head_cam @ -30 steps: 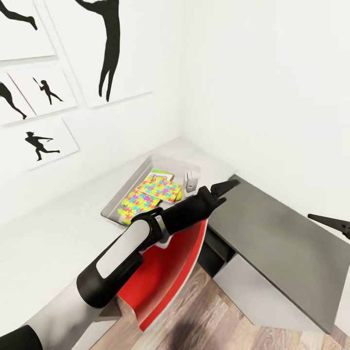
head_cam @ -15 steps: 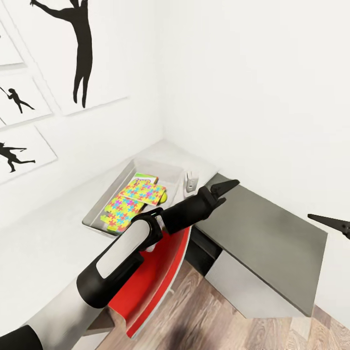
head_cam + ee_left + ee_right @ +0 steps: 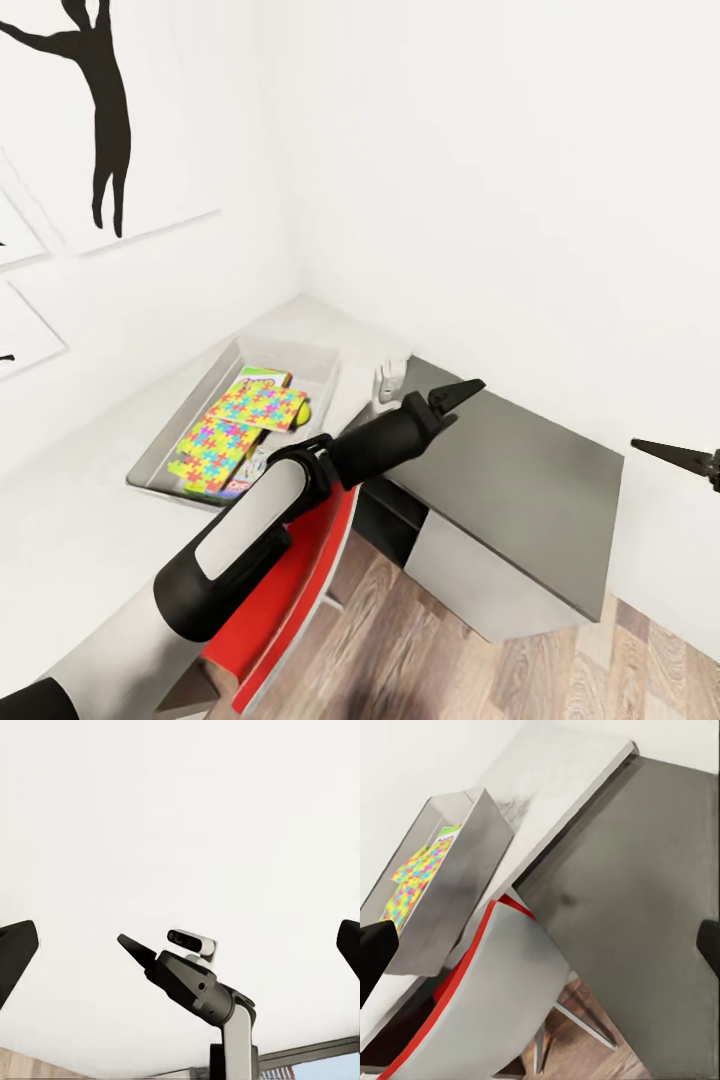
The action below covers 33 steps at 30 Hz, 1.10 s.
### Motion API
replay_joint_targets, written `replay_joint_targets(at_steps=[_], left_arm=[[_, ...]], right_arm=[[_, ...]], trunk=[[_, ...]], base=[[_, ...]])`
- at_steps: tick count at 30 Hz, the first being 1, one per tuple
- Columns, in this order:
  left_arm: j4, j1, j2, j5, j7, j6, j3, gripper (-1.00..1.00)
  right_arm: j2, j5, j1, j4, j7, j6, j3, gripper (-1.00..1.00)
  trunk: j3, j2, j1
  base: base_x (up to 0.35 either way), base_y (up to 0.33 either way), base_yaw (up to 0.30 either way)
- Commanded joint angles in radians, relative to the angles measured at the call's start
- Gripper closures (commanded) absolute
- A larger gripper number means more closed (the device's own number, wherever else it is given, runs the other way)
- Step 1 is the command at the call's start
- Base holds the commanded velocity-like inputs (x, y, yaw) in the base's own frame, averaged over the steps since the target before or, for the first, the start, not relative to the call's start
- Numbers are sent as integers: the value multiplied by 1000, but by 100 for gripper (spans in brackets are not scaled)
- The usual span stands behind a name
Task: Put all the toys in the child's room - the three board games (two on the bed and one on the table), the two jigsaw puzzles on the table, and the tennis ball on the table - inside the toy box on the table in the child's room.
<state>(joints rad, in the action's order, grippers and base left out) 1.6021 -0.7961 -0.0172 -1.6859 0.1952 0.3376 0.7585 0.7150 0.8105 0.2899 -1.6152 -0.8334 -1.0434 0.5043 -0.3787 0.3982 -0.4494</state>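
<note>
Matt greys, one glossy red, printed card colours

My left arm [image 3: 250,525] looks like matt black plastic with a smooth pale grey panel, ending in my left gripper [image 3: 455,392] of dull black; my right gripper [image 3: 672,456] has the same flat black finish. The toy box [image 3: 165,447] reads as smooth, satin grey, faintly sheeny. Inside it the jigsaw puzzles [image 3: 232,427] look like matt printed card, and the tennis ball [image 3: 301,411] beside them a dull yellow-green. Around the box the table [image 3: 80,510] is pale, mottled and matt; the counter top beside it is smooth dark grey. Under the box the chair [image 3: 290,590] shines red, above grained wood floor [image 3: 420,660].
</note>
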Motion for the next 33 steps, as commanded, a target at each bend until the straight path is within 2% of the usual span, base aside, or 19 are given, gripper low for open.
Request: replay_joint_targets(at_steps=[1,5,11,33], left_arm=[[1,-1,0,-10,8,1,-1,-100],[1,5,4,13,7,1,-2,-100],[0,8,7,25,8,1,-2,-100],[-2,17,8,31,9,1,-2,-100]], right_arm=[[0,-4,1,0,-6,-4,0,-100],[0,-3,2,1,27,-4,-1,-100],[0,-2,2,1,47,-4,-8,-100],[-1,-2,2,1,57,-4,-19,-100]], trunk=[[0,2,-1],[4,2,-1],[11,2,-1],[36,2,-1]], base=[[0,0,-224],[0,0,-224],[0,0,-224],[-17,0,-224]])
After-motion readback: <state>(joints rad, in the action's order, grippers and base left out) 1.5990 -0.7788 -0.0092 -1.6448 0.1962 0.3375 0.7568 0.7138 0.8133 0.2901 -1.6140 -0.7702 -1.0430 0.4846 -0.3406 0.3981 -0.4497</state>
